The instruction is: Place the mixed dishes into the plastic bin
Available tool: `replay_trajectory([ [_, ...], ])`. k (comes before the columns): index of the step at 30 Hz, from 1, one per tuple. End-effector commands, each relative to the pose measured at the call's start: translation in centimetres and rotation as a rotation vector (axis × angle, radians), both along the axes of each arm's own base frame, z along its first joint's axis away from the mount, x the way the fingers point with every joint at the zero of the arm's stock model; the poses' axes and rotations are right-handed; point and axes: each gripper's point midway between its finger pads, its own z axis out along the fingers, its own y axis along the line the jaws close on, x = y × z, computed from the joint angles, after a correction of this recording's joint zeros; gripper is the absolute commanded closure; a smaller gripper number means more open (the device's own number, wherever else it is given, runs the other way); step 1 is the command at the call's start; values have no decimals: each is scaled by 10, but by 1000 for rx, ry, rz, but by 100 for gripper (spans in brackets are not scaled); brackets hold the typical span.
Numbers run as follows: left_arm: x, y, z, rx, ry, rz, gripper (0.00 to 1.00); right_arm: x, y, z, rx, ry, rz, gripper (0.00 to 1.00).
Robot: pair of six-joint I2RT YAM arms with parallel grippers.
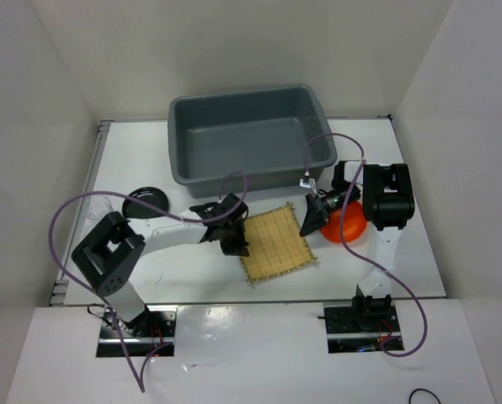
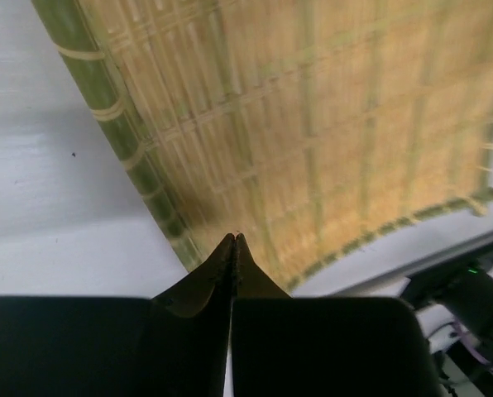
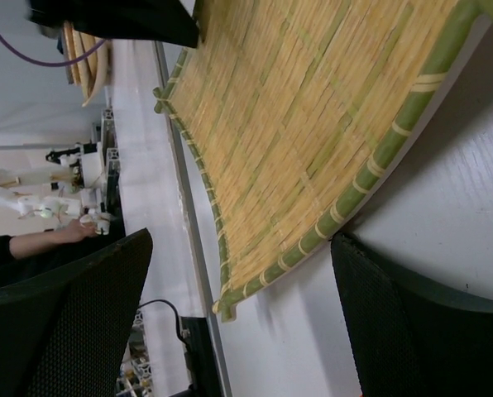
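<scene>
The step now is picking up the mat (image 1: 276,244). It lies flat near the middle of the desk (image 1: 415,252), closer to the front edge. The grey bin (image 1: 234,178) stands behind it at the back edge, and nothing can be seen inside it, so the job has only begun.

The left pincer (image 1: 233,242) is at the mat's left side. In the left wrist view its two fingers are pressed tight together, with the tips right at the mat's green rim. I cannot tell if they have nipped the mat or only closed on top of it.

The right pincer (image 1: 312,217) is at the middle of the mat's right side. Its fingers are spread wide, one on each side of the mat's edge, and they hold nothing.

The orange dish (image 1: 352,225) sits just beside the mat on the right, under the right arm. The black dish (image 1: 146,202) is well apart, by the left edge.

I think the next move is for the right pincer to close on the mat's rim. Then the mat must go up and over the bin's near wall. The mat is thin and flat, so it could slip.
</scene>
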Motion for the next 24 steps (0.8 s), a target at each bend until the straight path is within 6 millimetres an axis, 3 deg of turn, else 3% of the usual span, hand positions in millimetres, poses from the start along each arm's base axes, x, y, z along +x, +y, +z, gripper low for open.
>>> replay_trajectory([
  [1,-16,-3,-28,36,65,-20,100,-9,-6,-16,-27,104,-29,7],
  [5,-25,2,-62,56,116,-20,100,-14,7,-12,3,116,-17,7],
  [8,-33,-2,-84,66,158,-40,100,-28,23,-10,6,125,42,8],
  [11,-34,-12,-94,72,168,-70,100,-41,44,-4,11,102,128,13],
  [14,-27,-20,-90,59,156,-71,100,-48,53,3,30,67,167,45],
  [15,-27,-20,-90,59,156,-71,100,-47,54,4,40,68,160,69],
  [16,-27,-19,-87,58,155,-71,100,-45,51,5,36,78,141,80],
  [17,-27,-19,-85,63,155,-79,100,-41,50,8,45,70,123,100],
  [21,-15,-25,-52,56,78,-67,97,-25,27,16,36,57,20,100],
  [24,0,-28,11,16,-25,-42,88,-10,8,31,10,-39,-26,100],
])
